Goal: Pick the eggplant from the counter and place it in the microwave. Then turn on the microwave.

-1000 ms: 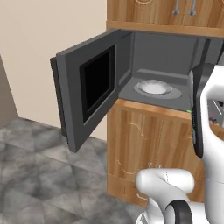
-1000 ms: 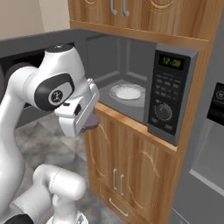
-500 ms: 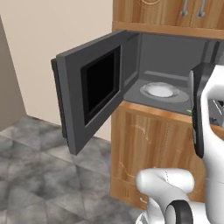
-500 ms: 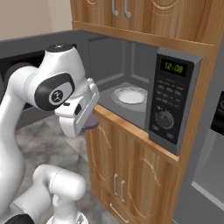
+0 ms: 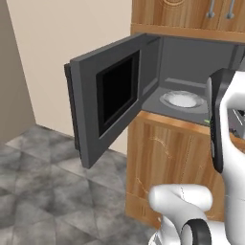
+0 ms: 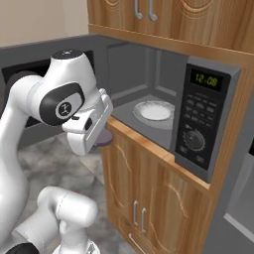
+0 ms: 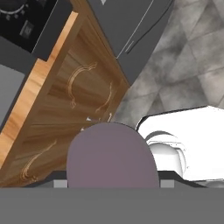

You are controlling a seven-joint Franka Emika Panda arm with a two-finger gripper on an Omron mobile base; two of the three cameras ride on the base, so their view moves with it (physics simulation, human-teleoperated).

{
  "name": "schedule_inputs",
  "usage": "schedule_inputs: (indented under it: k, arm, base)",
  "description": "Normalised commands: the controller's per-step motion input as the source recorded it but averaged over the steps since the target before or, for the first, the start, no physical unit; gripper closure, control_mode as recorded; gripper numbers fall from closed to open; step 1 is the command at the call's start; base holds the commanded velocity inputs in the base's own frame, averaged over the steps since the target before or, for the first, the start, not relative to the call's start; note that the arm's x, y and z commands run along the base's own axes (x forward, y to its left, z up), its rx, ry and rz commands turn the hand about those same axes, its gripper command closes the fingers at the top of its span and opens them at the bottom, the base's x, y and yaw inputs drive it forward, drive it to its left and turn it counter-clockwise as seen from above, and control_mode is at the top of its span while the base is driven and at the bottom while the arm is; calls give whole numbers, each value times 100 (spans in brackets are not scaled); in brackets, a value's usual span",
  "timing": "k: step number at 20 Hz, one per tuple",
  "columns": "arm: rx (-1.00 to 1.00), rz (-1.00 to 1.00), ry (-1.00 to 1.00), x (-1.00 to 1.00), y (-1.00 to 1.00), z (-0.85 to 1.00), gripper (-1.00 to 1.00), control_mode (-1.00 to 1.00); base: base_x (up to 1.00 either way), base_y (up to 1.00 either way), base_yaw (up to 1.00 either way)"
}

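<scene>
The microwave (image 5: 158,81), a dark grey box set into a wooden cabinet column, stood with its door (image 5: 107,98) swung wide to the left; the door's black glass pane faced outward and its flat grey frame hung over the grey mottled tile floor (image 5: 43,191). Inside the smooth grey cavity lay a round white turntable plate (image 6: 155,110), bare on top. To the right of the cavity sat the black control panel (image 6: 199,119) with a green display, rows of small buttons and a round dial. Below the microwave ran warm brown wooden cabinet doors (image 6: 144,198) with carved curling trim and thin metal handles, and more wood-fronted cupboards hung above. A plain beige wall stood behind the open door. The white arm's wrist held the gripper (image 6: 101,139) just in front of the cabinet edge below the cavity's lip, outside the opening. The eggplant (image 7: 113,155) sat clamped between the gripper's jaws, showing in the hand view as a smooth, dull purple rounded dome, and in the right base view as a small purple bulge under the hand.
</scene>
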Motion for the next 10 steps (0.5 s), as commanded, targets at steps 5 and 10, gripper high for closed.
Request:
schedule_inputs:
  k: [5, 10]
  arm:
    - [0, 0, 0, 0, 0, 0, 100, 100]
    - [0, 0, 0, 0, 0, 0, 100, 100]
  base:
    - [38, 12, 6]
    - [45, 16, 0]
